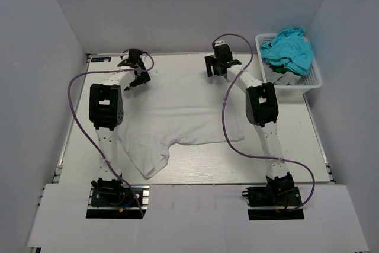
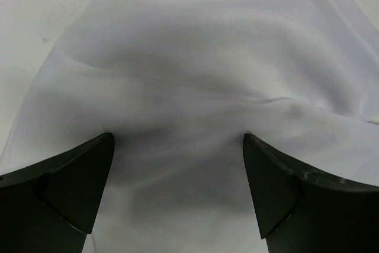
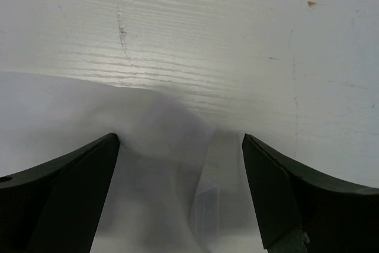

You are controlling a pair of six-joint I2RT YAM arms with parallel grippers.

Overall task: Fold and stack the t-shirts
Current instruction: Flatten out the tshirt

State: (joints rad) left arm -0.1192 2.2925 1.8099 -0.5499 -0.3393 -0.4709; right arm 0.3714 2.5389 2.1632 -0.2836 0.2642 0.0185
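A: How far along are we with the folding?

B: Barely begun, we judge. One white t-shirt [image 1: 183,117] lies spread across the middle of the desk [image 1: 284,146], reaching up toward the far edge, with a sleeve poking out toward the near-left corner. We see no tidy fold in it and no stack anywhere.

A: And the rest of the shirts?

B: A basket [image 1: 314,78] at the far-right corner holds a heap of clothes, teal on top. So by our reckoning, nearly all the folding and all the stacking is left.

A: Where do our claws sit against the shirt?

B: The left claw [image 2: 177,143] hangs over the shirt's far-left part. Its fingers are spread wide and grip nothing. Rumpled cloth fills the gap beneath, with bare desk off to one side.

A: The right one?

B: The right claw [image 3: 180,146] is at the shirt's far-right corner, also wide and holding nothing. The cloth's edge runs between its fingers, and bare desk lies beyond. We cannot tell whether either claw touches the cloth.
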